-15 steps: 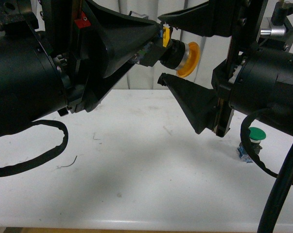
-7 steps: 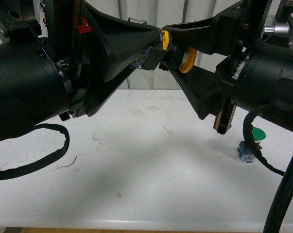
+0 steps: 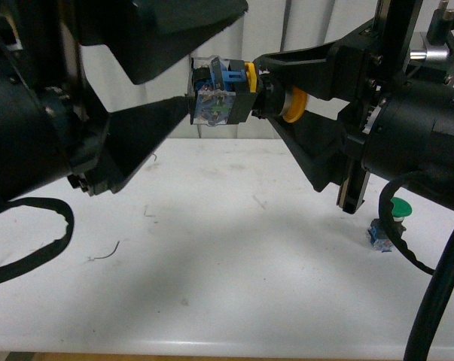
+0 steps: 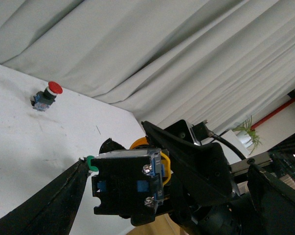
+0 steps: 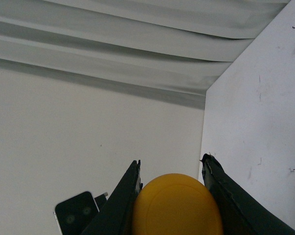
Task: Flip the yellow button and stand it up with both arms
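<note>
The yellow button (image 3: 220, 94) hangs on its side above the white table (image 3: 211, 248), dark boxy base with blue bits toward my left arm, yellow cap (image 3: 293, 104) toward my right. My right gripper (image 3: 266, 92) is shut on it at the collar and cap. In the right wrist view the cap (image 5: 176, 205) sits squeezed between both fingers (image 5: 120, 200). My left gripper (image 3: 215, 56) is open, its upper finger well above the base and its lower fingertip beside the base. The left wrist view shows the base (image 4: 125, 183) facing the camera, one left finger (image 4: 49, 205) beside it.
A green-capped button (image 3: 396, 209) stands on the table at the right, under my right arm's cable. A red-capped button (image 4: 47, 95) stands farther off on the table near the grey curtain (image 4: 162, 58). A small scrap of wire (image 3: 106, 254) lies at front left.
My right gripper closed on the button's cap end. My left gripper then let go of the base and opened wide, leaving the base uncovered.
</note>
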